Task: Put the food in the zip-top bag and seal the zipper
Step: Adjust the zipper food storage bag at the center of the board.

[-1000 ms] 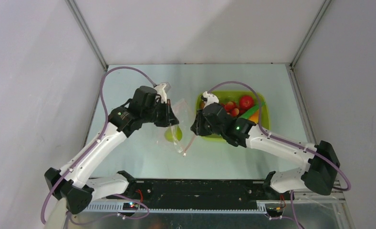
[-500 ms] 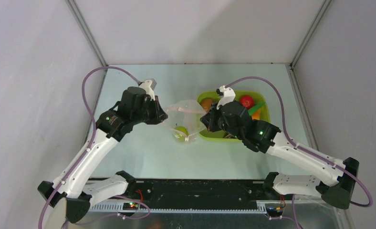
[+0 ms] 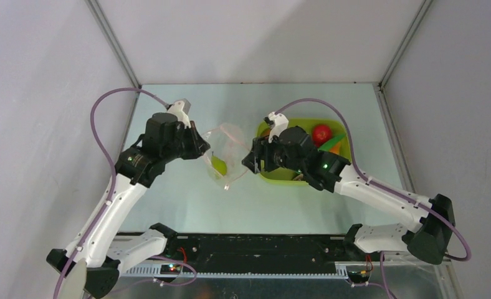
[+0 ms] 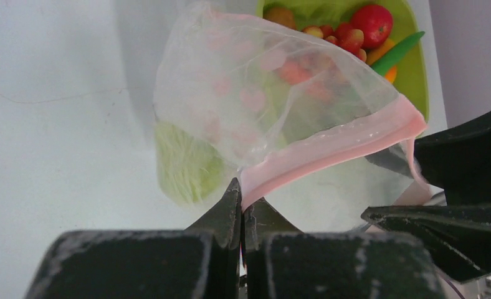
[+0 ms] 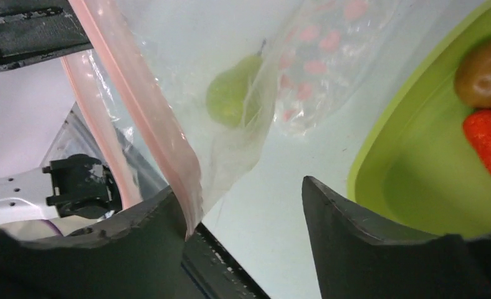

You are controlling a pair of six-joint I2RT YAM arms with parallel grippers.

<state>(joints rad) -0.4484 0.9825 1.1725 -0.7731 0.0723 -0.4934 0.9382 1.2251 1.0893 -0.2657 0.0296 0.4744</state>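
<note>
The zip-top bag [image 3: 225,144] is hanging near the middle of the bench, slightly toward the left edge. The two sides of its mouth are standing apart. One green fruit [image 5: 233,96] is lying inside the bag at its lower end. Whether the bag's bottom is touching the bench cannot be determined.

The zipper [image 4: 330,146] is running as a pink strip between the two grippers. The left gripper [image 4: 242,200] is pinching one end of the zipper, its fingers pressed together on the strip. The right gripper [image 5: 238,185] is standing at the other end with its fingers spread. The strip is lying against the inner face of one finger and is not being clamped.

The lime-green tub [image 5: 411,187] is sitting just beside the bag, on the right half of the bench. The red tomato [image 3: 321,133], long green pod [image 4: 399,53], strawberries [image 4: 349,38], kiwi [image 5: 486,71] and an orange piece [image 3: 334,149] are lying inside the tub.
</note>
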